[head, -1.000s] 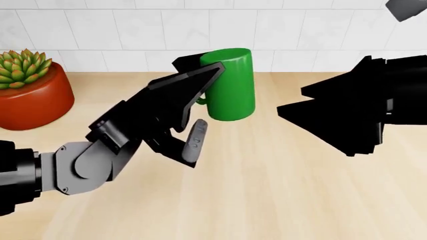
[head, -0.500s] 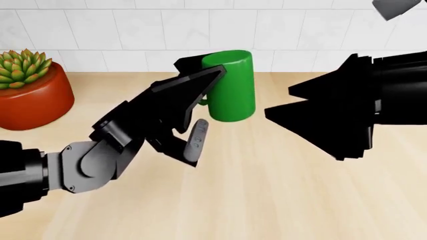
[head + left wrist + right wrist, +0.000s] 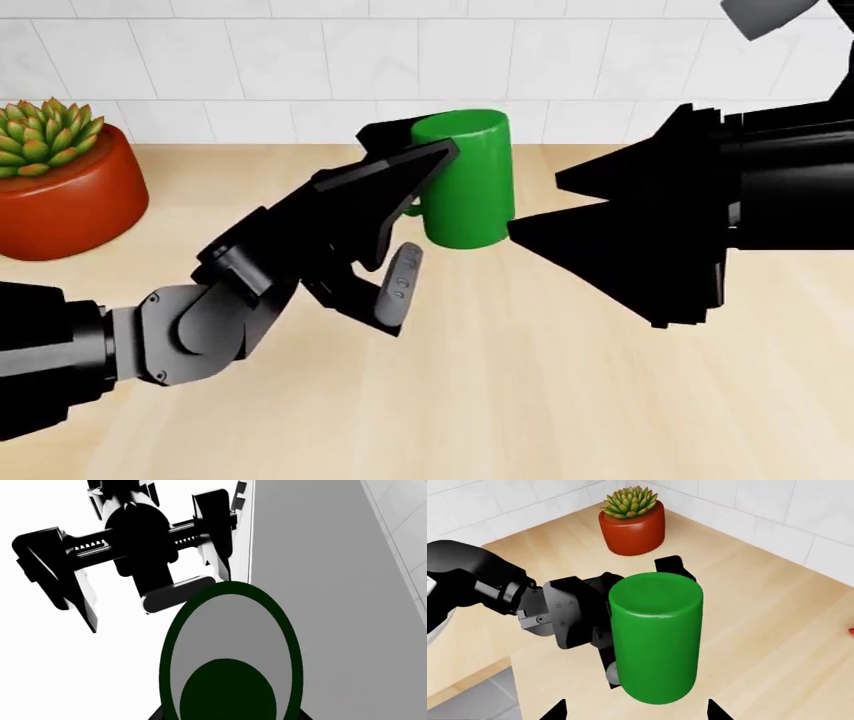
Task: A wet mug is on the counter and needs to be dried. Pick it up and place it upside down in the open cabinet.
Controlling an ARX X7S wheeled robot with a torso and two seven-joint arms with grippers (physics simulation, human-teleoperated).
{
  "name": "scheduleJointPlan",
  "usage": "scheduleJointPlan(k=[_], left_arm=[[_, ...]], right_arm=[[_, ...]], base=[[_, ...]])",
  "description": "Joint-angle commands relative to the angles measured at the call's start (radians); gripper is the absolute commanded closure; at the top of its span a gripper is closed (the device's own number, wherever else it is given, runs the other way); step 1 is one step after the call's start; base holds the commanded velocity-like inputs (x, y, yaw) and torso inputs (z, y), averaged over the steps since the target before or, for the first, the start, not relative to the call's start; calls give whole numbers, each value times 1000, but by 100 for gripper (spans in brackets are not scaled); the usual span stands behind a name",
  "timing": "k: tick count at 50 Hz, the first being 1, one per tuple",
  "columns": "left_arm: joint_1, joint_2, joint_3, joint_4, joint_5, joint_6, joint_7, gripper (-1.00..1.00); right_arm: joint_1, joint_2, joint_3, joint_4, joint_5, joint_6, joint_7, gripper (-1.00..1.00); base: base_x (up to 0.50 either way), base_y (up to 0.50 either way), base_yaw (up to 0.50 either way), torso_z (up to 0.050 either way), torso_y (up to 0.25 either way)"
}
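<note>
The green mug [image 3: 467,180] is upright-looking in the head view with its closed end up; the right wrist view [image 3: 654,635] shows that flat green end. The left wrist view looks into its pale inside [image 3: 227,635]. My left gripper [image 3: 416,215] is shut on the mug at its handle side, one finger in front and one behind. My right gripper [image 3: 537,210] is open, its fingertips [image 3: 557,710] either side of the mug's lower end and just short of it. The mug is held clear of the counter [image 3: 561,400].
A red-orange pot with a succulent [image 3: 60,195] stands on the counter at the far left, also in the right wrist view [image 3: 630,525]. A white tiled wall [image 3: 267,60] runs behind the counter. The cabinet is out of view.
My right gripper has moved left, closing in on the mug. My left gripper has shifted slightly right with the mug in it.
</note>
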Motion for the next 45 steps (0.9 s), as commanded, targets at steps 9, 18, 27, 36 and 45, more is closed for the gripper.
scheduleJointPlan(k=[9, 18, 27, 36, 45], left_arm=[[8, -12, -35, 39, 4, 7, -26, 100], [3, -36, -52, 93, 6, 29, -44, 100], [10, -36, -60, 100, 10, 36, -48, 100], [26, -14, -68, 75, 9, 36, -48, 100], [32, -4, -78, 77, 12, 36, -43, 100]], right_arm=[[-11, -21, -10, -17, -33, -14, -6, -100], [-16, -23, -14, -22, -49, -17, -12, -100], [-22, -27, -16, -26, -61, -21, -23, -100], [-25, -30, -18, -27, -62, -27, -29, -100], [-25, -35, -19, -29, -67, -31, -37, -100]], base=[[0, 0, 0, 0, 0], [0, 0, 0, 0, 1], [0, 0, 0, 0, 0], [0, 0, 0, 2, 0], [0, 0, 0, 0, 0]])
